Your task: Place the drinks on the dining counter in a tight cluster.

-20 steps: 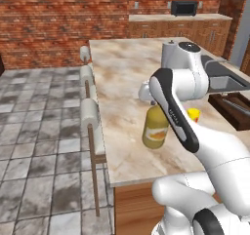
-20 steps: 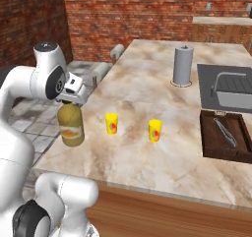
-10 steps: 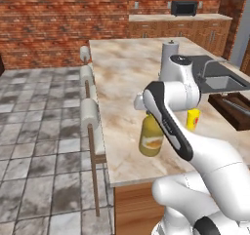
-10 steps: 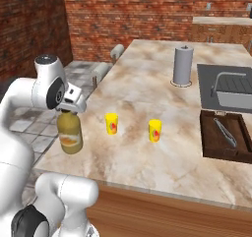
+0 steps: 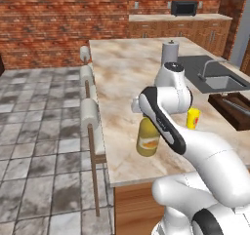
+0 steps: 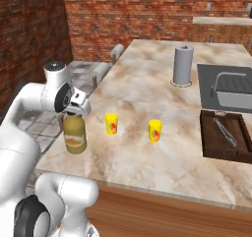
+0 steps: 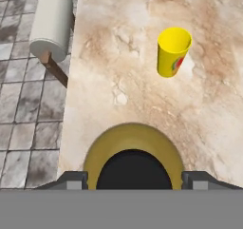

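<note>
Gripper (image 6: 75, 112) directed straight down over the amber-yellow juice bottle (image 6: 74, 134), its two fingers (image 7: 71, 180) standing one on each side of the black cap (image 7: 133, 170) at the bottle's neck. The jaws are set moderately wide, about the width of the bottle top; whether the pads actually press on it cannot be told. The bottle hangs or stands directly beneath the gripper, upright, over the near left edge of the dining counter (image 5: 128, 73); whether its base touches the stone cannot be told.

In the hand view, a yellow cup (image 7: 173, 51) stands on the marble ahead of the gripper and to its right, apart from the bottle. In the right base view this cup (image 6: 111, 123) is just beyond the bottle toward the counter's middle, and a second yellow cup (image 6: 155, 130) stands farther out on the same side.

A padded stool (image 7: 51, 23) is off the counter edge, ahead and to the left of the gripper. Well beyond the gripper are a grey cylinder (image 6: 182, 65), the dark sink (image 6: 228, 87) and a wooden tray (image 6: 224, 137).
</note>
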